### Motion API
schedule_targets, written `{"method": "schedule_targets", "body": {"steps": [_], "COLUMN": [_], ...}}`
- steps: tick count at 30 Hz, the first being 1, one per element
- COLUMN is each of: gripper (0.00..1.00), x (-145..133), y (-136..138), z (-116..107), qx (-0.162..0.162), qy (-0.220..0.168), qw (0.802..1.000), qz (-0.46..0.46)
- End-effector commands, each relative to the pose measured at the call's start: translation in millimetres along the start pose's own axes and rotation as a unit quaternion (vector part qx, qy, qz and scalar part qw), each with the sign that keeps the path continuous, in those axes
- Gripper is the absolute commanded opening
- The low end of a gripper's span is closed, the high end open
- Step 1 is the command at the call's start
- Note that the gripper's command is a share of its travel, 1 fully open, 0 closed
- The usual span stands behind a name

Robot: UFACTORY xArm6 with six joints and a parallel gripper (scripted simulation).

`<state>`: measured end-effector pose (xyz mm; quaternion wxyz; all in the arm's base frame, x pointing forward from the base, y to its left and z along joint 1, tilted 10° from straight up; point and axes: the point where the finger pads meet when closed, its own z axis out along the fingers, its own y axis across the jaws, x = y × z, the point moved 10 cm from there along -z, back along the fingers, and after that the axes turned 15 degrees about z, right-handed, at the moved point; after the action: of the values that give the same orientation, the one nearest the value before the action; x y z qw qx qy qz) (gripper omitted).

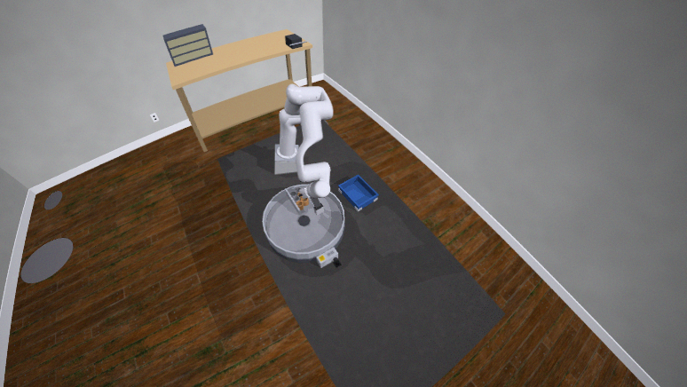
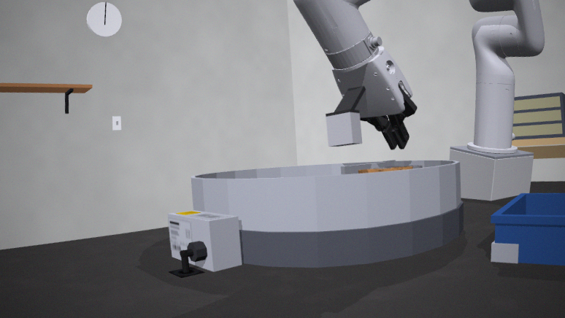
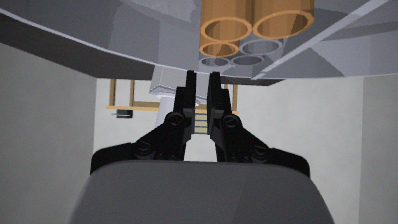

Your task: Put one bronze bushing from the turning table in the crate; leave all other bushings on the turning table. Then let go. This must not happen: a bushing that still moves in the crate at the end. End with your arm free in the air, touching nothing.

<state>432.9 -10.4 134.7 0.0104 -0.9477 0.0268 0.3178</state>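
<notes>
The round grey turning table (image 1: 304, 223) holds a rack section with bronze bushings (image 1: 303, 199) and grey bushings at its far side. In the wrist view three bronze bushings (image 3: 226, 29) stand upright as open tubes, with grey bushings (image 3: 260, 47) beside them. Only their bronze tops (image 2: 385, 169) show above the table's rim in the side view. My gripper (image 2: 397, 141) hangs tilted above the table's far right part, close to the bushings. Its fingers are nearly together with nothing between them. The blue crate (image 1: 358, 192) stands on the mat right of the table and looks empty.
The table's raised rim (image 2: 324, 197) surrounds its floor. A small control box (image 2: 203, 241) sits at the table's front. The arm's base pedestal (image 2: 490, 171) stands behind the table. A wooden shelf unit (image 1: 238, 82) is against the back wall.
</notes>
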Motion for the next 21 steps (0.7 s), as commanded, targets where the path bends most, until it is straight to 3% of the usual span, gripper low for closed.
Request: {"method": "schedule_targets", "body": {"steps": [1, 21], "gripper": [0.1, 0.1], "x": [7.4, 13.8], "y": [-2.0, -3.7], "z": [8.0, 15.9], "qx": [0.0, 0.0], "qy": [0.001, 0.001], "qw": [1.0, 1.0], "qz": [0.0, 0.0]}}
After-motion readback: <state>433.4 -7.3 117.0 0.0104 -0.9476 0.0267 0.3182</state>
